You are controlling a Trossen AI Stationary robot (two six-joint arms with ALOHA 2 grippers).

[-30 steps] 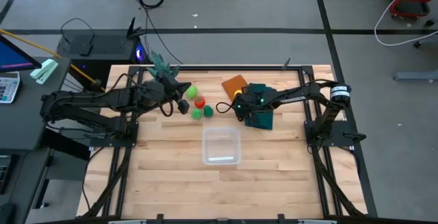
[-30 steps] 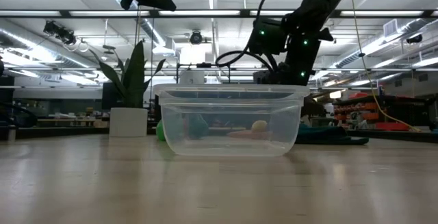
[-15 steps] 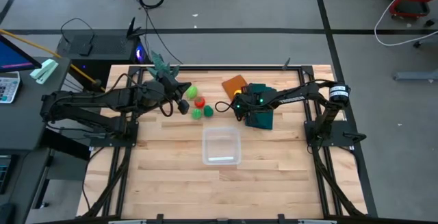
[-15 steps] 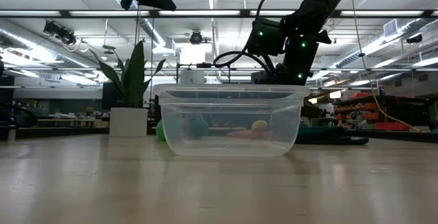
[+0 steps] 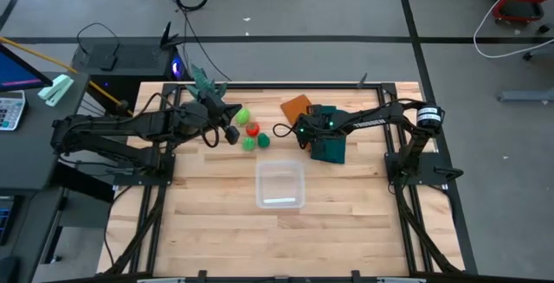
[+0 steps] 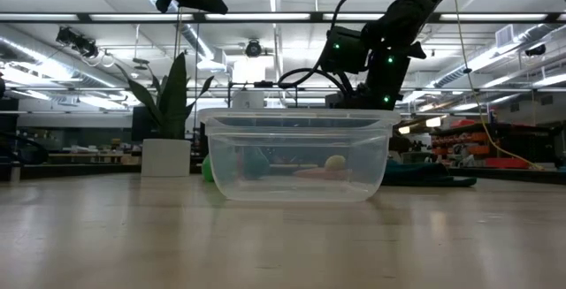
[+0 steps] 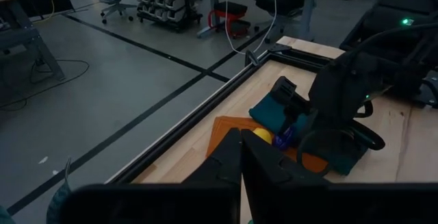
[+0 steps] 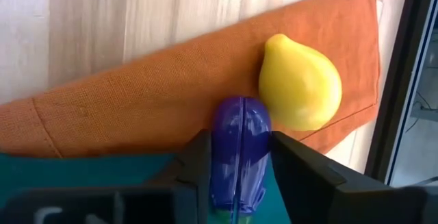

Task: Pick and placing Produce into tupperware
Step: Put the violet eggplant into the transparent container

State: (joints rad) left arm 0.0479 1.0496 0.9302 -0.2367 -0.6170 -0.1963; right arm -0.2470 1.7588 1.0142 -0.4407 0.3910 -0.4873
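Note:
My right gripper [image 8: 239, 142] stands over the orange cloth [image 8: 137, 107] and the dark green cloth, shut on the purple toy [image 8: 239, 148]. The yellow toy [image 8: 299, 90] lies on the orange cloth, right beside the purple one. In the high view the light green [image 5: 243, 115], red [image 5: 253, 129] and dark green [image 5: 249, 144] toys lie on the table by my left gripper [image 5: 232, 134]. That gripper hovers shut [image 7: 241, 157] and touches nothing. The clear tupperware [image 5: 280, 184] sits nearer the table's near edge. My right gripper pinches the purple toy between its two fingers, one on each long side [image 8: 220, 157]. The fingers come from above, pointing down, and lie along the toy. Its rounded end [image 8: 239, 113] sticks out past the fingertips. I cannot tell whether it is lifted off the cloth.
A potted plant [image 6: 168, 112] stands at the table's far left. A raised black frame [image 5: 286, 85] runs along the far edge. The orange cloth [image 5: 296, 106] and dark green cloth [image 5: 331, 148] lie side by side. Bare wood lies around the tupperware [image 6: 296, 156].
My right arm's wrist has shifted a little over the cloths, toward the table's left. The left arm, the tupperware and the loose toys have kept still.

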